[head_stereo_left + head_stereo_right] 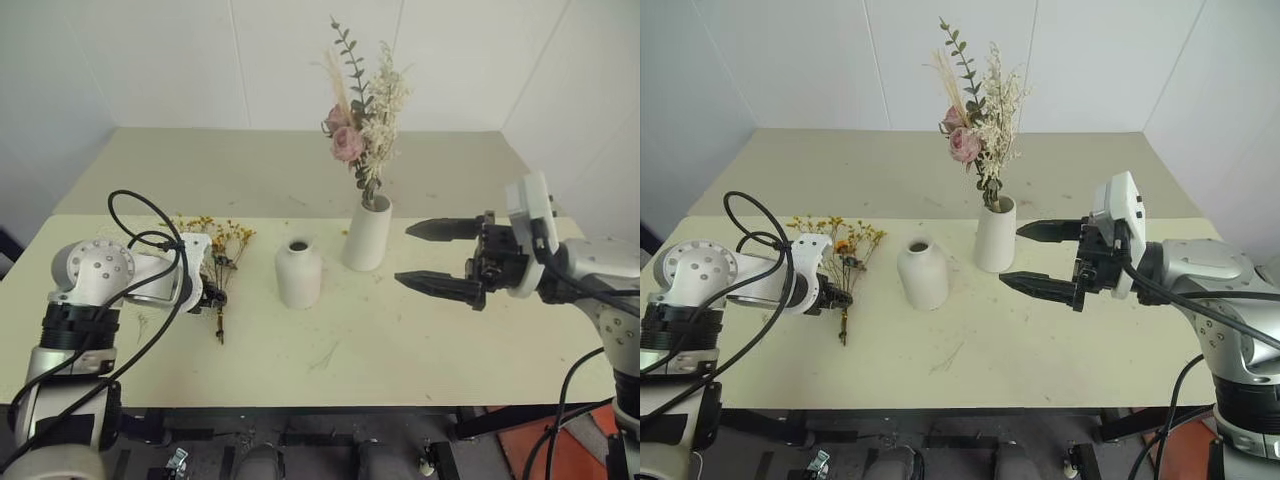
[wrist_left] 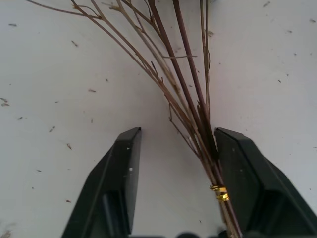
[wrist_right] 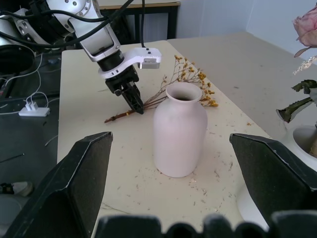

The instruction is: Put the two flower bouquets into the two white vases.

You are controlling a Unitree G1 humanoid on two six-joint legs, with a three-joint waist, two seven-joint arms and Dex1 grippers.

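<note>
The left tool, jaws part-open, straddles the thin stems of the yellow bouquet lying flat on the desk, just above its gold tie; stems touch 1 finger, no grip yet visible. The squat vase stands empty nearby, and the tall vase holds the rose bouquet. The right tool hovers wide open. The dried stems look light and brittle: best pinched gently near the tie.
</note>
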